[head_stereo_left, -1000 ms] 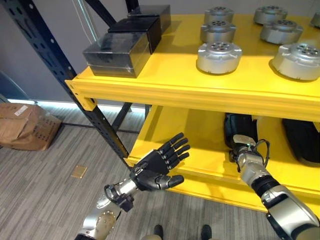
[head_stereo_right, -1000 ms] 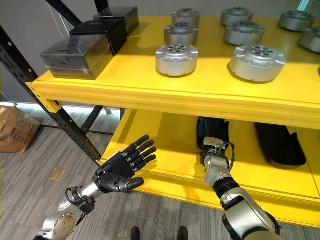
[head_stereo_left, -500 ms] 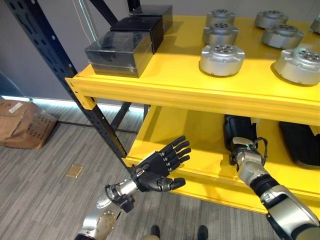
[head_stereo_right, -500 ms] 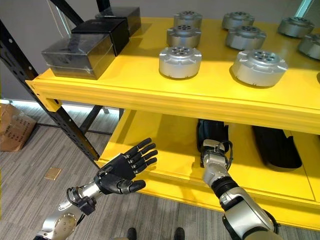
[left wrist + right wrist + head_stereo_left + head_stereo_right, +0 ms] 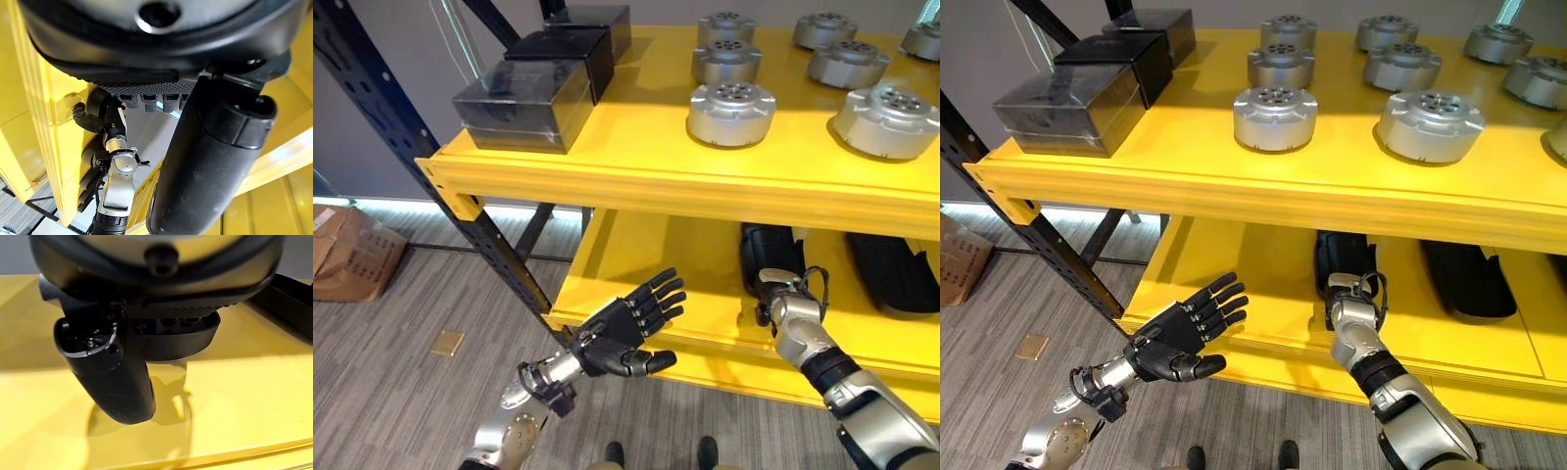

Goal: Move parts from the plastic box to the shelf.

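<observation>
Shelving in yellow (image 5: 636, 176) with dark blue uprights is seen in both eye views. On the upper deck, round silver metal parts (image 5: 731, 112) are set out in rows, apart from one another, and dark rectangular boxes (image 5: 524, 102) are lined up at the deck's left end; whether anything is inside them cannot be told. On the lower deck (image 5: 1263, 294), long black objects (image 5: 1469, 277) are laid pointing towards the back.

The left hand (image 5: 622, 328) is held out in front of the lower deck's front edge, with the fingers spread straight and the thumb out; nothing is held in it. The right hand (image 5: 1345, 269) is reached in over the lower deck among the black objects. In the right wrist view its thumb (image 5: 110, 372) is seen above the yellow surface and a black object (image 5: 176, 335) is seen pressed against the fingers, but whether the fingers are curled round it cannot be told.

A crumpled cardboard box (image 5: 352, 253) is lying on the grey floor to the left of the shelving, and a small tan square (image 5: 447, 343) is lying flat on the floor nearer the robot.
</observation>
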### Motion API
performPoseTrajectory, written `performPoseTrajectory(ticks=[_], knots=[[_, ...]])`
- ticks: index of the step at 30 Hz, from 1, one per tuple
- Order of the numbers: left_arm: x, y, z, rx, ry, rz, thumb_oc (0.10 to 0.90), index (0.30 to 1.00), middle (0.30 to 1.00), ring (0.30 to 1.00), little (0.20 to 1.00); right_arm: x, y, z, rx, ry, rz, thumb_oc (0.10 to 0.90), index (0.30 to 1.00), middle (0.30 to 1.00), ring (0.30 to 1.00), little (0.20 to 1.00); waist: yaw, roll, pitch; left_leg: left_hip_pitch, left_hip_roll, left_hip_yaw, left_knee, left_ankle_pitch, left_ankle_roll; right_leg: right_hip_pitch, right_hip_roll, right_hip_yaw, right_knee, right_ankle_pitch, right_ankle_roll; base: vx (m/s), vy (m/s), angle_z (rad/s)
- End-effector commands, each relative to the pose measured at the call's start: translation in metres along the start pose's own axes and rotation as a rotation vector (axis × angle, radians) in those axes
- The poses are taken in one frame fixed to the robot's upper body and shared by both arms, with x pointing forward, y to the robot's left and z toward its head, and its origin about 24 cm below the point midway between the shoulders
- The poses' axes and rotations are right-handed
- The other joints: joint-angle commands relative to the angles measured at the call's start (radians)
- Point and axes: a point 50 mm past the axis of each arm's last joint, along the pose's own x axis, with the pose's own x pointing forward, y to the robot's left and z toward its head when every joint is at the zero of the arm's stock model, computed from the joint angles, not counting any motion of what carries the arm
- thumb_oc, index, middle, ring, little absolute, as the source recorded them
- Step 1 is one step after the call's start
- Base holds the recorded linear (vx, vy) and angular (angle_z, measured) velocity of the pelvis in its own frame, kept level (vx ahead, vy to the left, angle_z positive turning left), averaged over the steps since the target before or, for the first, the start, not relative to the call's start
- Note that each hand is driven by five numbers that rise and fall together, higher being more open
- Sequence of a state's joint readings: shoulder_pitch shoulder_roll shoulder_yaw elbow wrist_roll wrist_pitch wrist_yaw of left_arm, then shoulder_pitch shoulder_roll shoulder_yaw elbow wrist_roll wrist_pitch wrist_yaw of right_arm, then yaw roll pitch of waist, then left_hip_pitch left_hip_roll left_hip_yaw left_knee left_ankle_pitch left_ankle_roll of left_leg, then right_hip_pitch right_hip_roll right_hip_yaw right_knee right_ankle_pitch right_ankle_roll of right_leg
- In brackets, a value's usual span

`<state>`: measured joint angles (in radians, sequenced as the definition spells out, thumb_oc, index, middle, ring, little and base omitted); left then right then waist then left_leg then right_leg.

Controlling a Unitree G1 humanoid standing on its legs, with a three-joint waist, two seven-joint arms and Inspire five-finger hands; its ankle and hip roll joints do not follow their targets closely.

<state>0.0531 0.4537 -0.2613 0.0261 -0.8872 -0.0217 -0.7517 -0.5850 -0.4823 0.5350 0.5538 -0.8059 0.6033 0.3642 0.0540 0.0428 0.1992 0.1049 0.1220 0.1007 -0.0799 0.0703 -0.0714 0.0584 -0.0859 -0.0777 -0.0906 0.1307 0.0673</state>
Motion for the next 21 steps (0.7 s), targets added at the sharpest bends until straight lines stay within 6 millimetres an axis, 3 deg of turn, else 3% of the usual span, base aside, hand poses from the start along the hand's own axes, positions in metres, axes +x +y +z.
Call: performPoseTrajectory(ticks=[1,7,16,21], knots=[[0.022,-0.014,0.046,0.149,-0.191,-0.14,0.9,1.0,1.0,1.0,1.0,0.001,-0.008,-0.01,-0.03,0.046,-0.016,0.9,1.0,1.0,1.0,1.0,-0.003,-0.032,-0.011,-0.01,0.048,0.008,0.023,-0.021,-0.017,0.025,-0.071,-0.033,0.04,-0.077,0.031,0.0,0.0,0.0],[0.024,-0.014,0.045,0.148,-0.19,-0.146,0.9,1.0,1.0,1.0,1.0,0.003,-0.012,-0.009,-0.008,0.049,-0.06,0.9,1.0,1.0,1.0,1.0,-0.001,-0.029,-0.013,-0.01,0.048,0.005,0.024,-0.022,-0.016,0.024,-0.07,-0.033,0.042,-0.079,0.03,0.0,0.0,0.0],[0.02,-0.015,0.042,0.131,-0.205,-0.142,0.9,1.0,1.0,1.0,1.0,-0.002,-0.034,-0.015,0.042,-0.018,-0.523,0.9,1.0,1.0,1.0,1.0,-0.007,-0.01,-0.019,-0.008,0.044,0.007,0.025,-0.027,-0.012,0.025,-0.074,-0.027,0.04,-0.08,0.032,0.0,0.01,-0.01],[0.014,-0.015,0.04,0.127,-0.211,-0.149,0.9,1.0,1.0,1.0,1.0,-0.007,-0.036,-0.021,0.052,-0.049,-0.615,0.9,1.0,1.0,1.0,1.0,-0.017,-0.001,-0.023,-0.007,0.04,0.011,0.027,-0.032,-0.011,0.024,-0.078,-0.021,0.041,-0.082,0.036,0.0,0.023,-0.01]])
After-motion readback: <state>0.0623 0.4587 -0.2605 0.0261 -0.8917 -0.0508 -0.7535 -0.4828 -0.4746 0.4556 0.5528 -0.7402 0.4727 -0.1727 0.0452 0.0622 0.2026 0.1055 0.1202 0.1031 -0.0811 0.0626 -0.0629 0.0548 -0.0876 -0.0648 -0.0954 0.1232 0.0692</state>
